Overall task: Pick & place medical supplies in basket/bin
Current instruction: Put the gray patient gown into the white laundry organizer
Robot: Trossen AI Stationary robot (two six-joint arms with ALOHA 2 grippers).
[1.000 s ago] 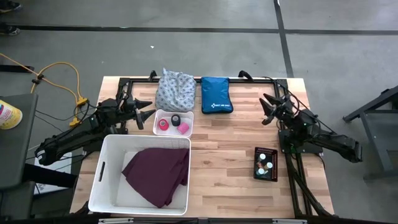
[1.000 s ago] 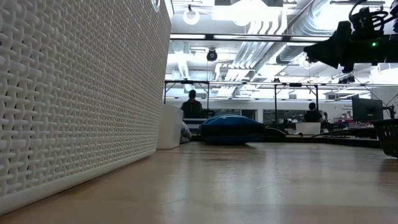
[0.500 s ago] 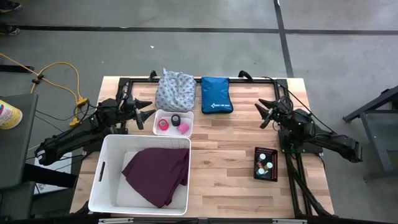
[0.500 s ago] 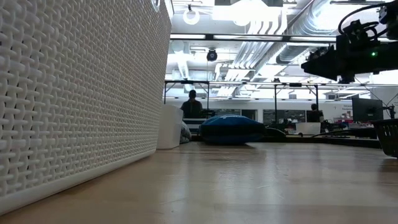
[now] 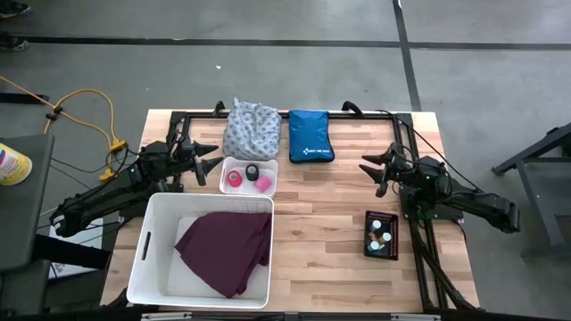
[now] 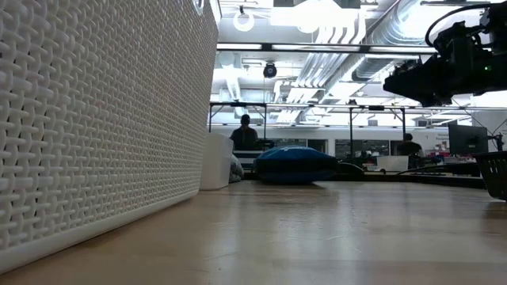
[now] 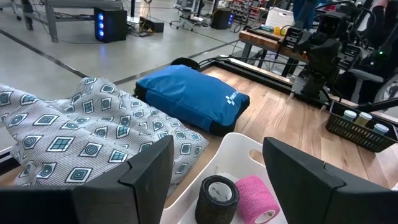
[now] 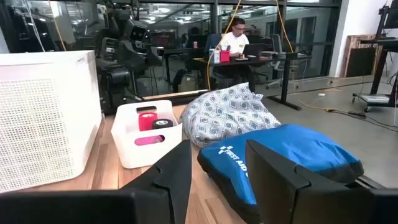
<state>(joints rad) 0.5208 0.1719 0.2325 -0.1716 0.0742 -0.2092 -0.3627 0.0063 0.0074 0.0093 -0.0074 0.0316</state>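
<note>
Purple cloth (image 5: 227, 250) lies crumpled inside the big white woven basket (image 5: 150, 254) at the near left of the wooden table (image 5: 321, 232). Just beyond the basket sits a small white tray (image 5: 225, 169) holding three tape rolls — one black (image 5: 252, 172), two pink (image 5: 235, 179). Behind that tray, at the far edge, rests the grey-white diamond-patterned cloth (image 5: 249, 130), with a blue rectangular zip pouch (image 5: 310, 136) right beside it.

Over on the near right, a small black mesh crate (image 5: 381, 235) holds the white-capped vials (image 5: 378, 234).

Left gripper (image 5: 212, 157) hovers just left of the tape tray, fingers parted and holding nothing. Right gripper (image 5: 373, 169) hangs above bare wood right of the pouch and beyond the crate — its fingers likewise apart and empty, pointing toward the pouch.
</note>
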